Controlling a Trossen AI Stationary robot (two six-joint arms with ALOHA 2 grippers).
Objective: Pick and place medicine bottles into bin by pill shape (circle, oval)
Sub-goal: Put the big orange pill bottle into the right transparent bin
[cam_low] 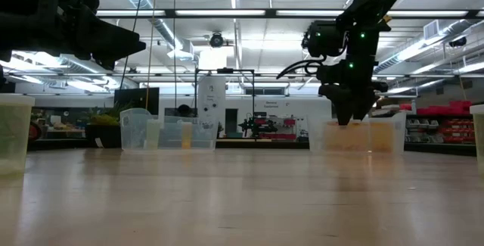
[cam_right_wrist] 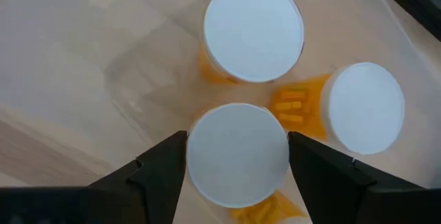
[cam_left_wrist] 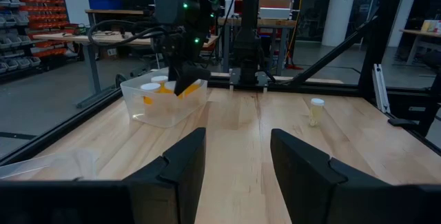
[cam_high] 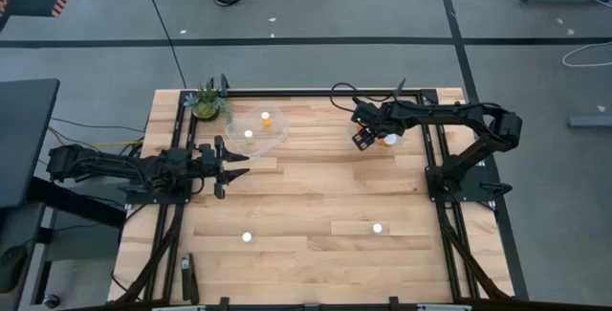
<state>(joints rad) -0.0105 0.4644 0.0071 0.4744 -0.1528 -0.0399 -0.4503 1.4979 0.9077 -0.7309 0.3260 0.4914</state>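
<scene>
Between the two dark fingers of the right hand (cam_right_wrist: 238,156) sat a white-capped bottle (cam_right_wrist: 238,154), and from my station I read the fingers as still open around it, one on each side of the cap. That bottle stood inside the right clear tub (cam_right_wrist: 138,100) on the far right part of the tabletop (cam_high: 316,196). Two more white-capped bottles stood upright in the same tub: one (cam_right_wrist: 253,31) just beyond the first bottle, another (cam_right_wrist: 363,107) just beside it, with oval-looking orange pills showing through the amber wall between them. In the left wrist view I could see the right arm reaching down into that tub, with white caps and amber showing inside.

Farther out, the left clear tub (cam_high: 260,129) sat near the far left corner, beside a small green plant (cam_high: 207,103). It held two bottles as far as I could tell, both white-capped, one of them orange below the cap; I could not make out their pill shapes.

On the open tabletop two bottles stood well apart near the front: one (cam_high: 247,237) toward the left, one (cam_high: 378,228) toward the right.

My left hand (cam_high: 229,165) hung over the left side of the tabletop, near the left tub, fingers spread and holding nothing.
</scene>
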